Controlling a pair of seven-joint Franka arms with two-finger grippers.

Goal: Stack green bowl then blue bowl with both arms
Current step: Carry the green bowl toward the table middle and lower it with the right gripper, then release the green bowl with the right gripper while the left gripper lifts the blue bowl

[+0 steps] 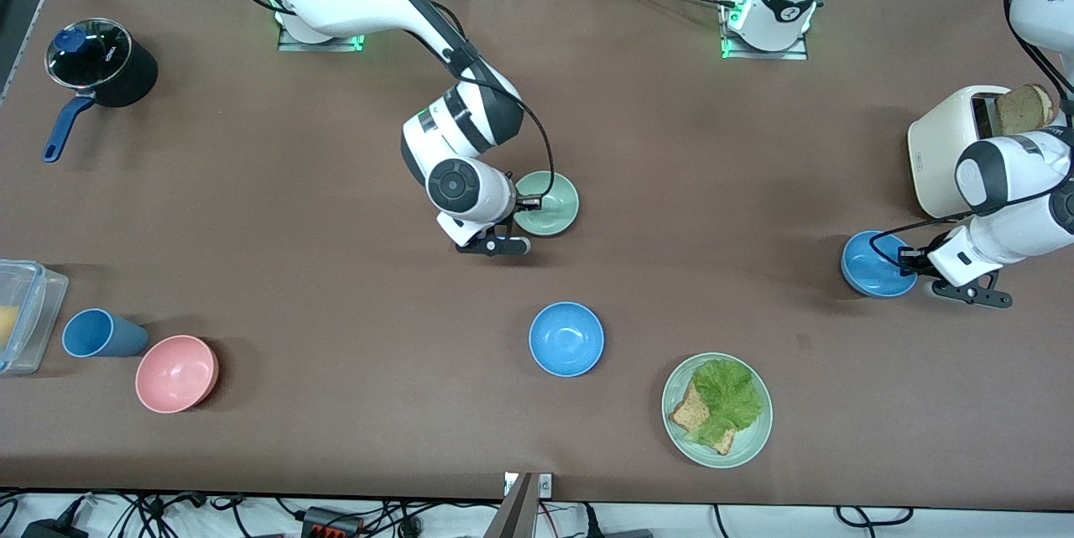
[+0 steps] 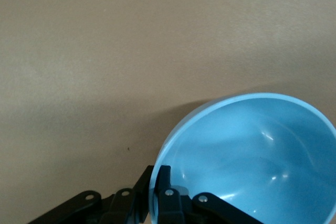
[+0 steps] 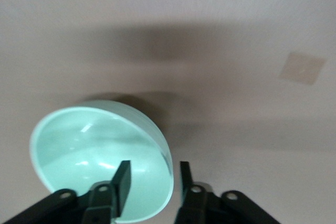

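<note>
The green bowl sits on the table near the middle. My right gripper is open at its rim, at the side toward the right arm's end. In the right wrist view one finger is inside the green bowl and the other is outside, with a gap to the rim. A blue bowl is at the left arm's end. My left gripper is shut on its rim and the bowl looks a little tilted. The left wrist view shows the fingers pinching the blue bowl.
A second blue bowl lies nearer the front camera than the green one. Beside it is a pale-green plate with toast and lettuce. A toaster, a pink bowl, a blue cup, a clear container and a black pot stand around.
</note>
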